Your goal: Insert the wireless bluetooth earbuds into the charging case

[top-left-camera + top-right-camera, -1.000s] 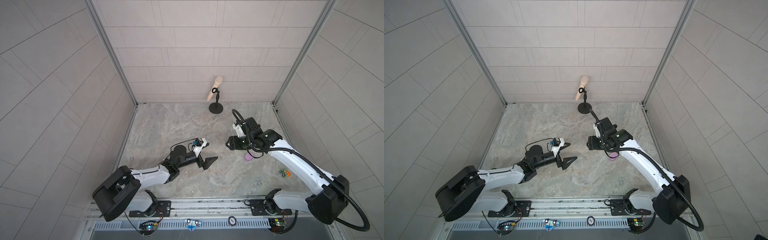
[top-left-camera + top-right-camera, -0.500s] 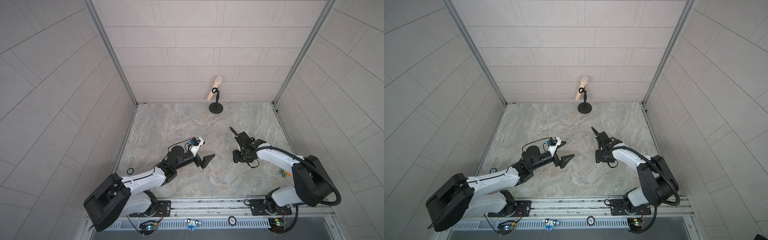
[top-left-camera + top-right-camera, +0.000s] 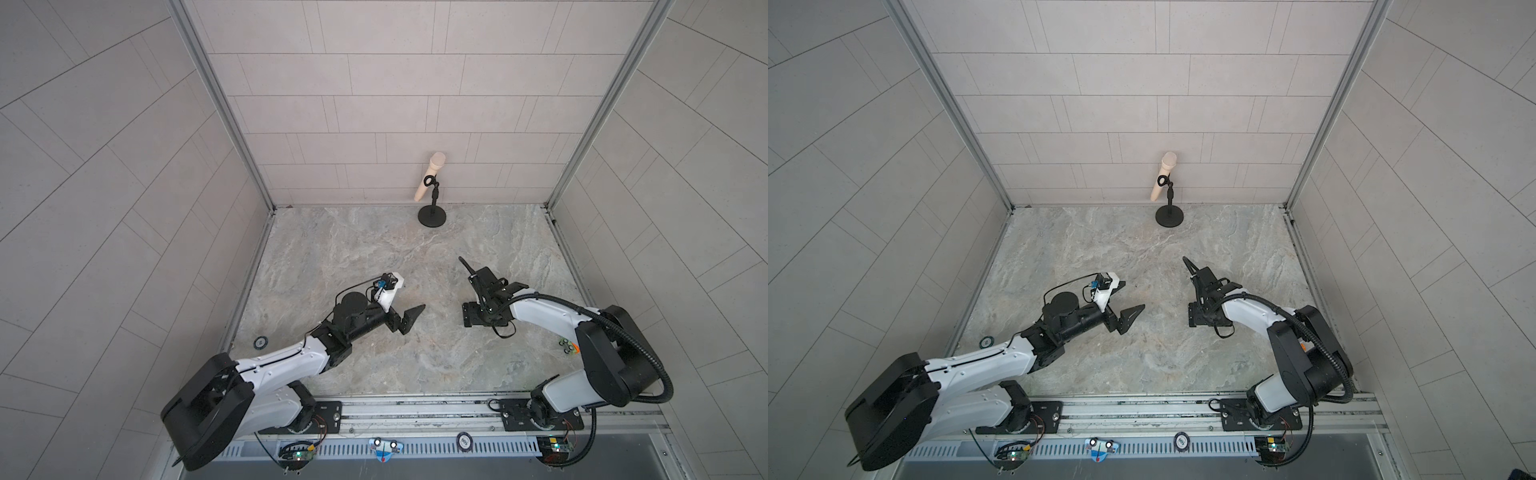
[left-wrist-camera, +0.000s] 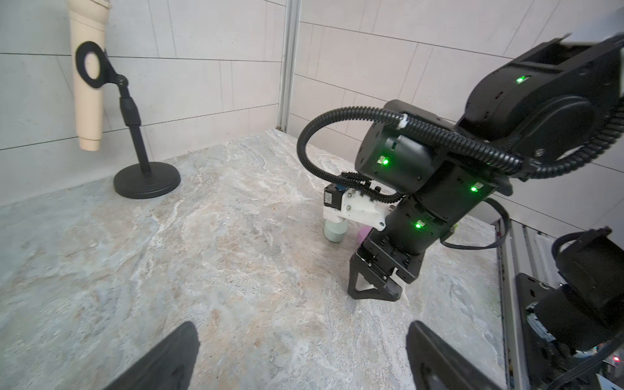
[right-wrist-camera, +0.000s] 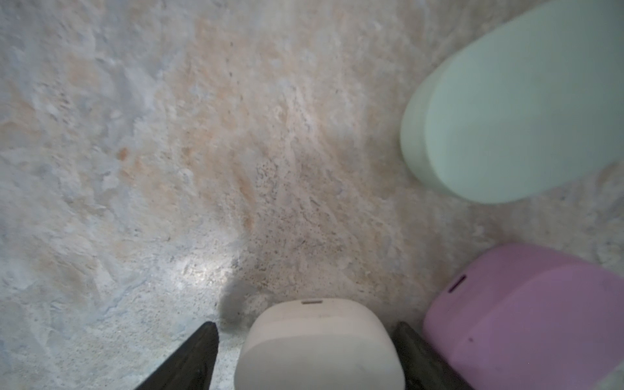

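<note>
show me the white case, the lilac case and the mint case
white case (image 5: 320, 347), right wrist view, middle of its upper face
lilac case (image 5: 530, 320), right wrist view, middle of its upper face
mint case (image 5: 526, 101), right wrist view, middle of its broad face

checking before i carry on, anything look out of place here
Nothing spilled or broken. One stray: a small green-and-orange toy lies on the table by the right arm. No earbuds show; the white case looks shut.

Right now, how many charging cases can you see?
3. A white case sits between the right arm's fingers; a lilac case lies just beside it; a mint-green case lies apart from both. More may be hidden from view.
</note>
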You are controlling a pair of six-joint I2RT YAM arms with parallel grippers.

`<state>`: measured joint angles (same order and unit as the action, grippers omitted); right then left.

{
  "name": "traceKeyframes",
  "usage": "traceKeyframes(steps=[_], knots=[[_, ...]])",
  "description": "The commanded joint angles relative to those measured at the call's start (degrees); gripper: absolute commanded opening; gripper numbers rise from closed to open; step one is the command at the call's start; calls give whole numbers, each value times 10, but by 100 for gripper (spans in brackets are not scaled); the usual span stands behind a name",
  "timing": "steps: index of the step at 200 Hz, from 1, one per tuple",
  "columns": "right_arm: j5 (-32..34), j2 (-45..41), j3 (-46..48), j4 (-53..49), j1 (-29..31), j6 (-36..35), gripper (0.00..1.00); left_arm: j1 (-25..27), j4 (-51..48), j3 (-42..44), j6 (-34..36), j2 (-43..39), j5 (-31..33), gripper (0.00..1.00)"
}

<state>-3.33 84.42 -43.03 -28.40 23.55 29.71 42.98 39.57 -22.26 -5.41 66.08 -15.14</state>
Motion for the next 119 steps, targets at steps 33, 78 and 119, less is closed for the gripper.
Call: traceKeyframes(steps=[33,78,119], knots=[[29,-76,-58,-70,-3,-28,98,-68,-110,-14,15,-80,136,100],[135,-123,-72,-14,-36,-91,99,-158,-155,2,96,-152,269,100],[222,-117,-47,116,-103,-144,100,-238,-113,32,138,-132,314,100]])
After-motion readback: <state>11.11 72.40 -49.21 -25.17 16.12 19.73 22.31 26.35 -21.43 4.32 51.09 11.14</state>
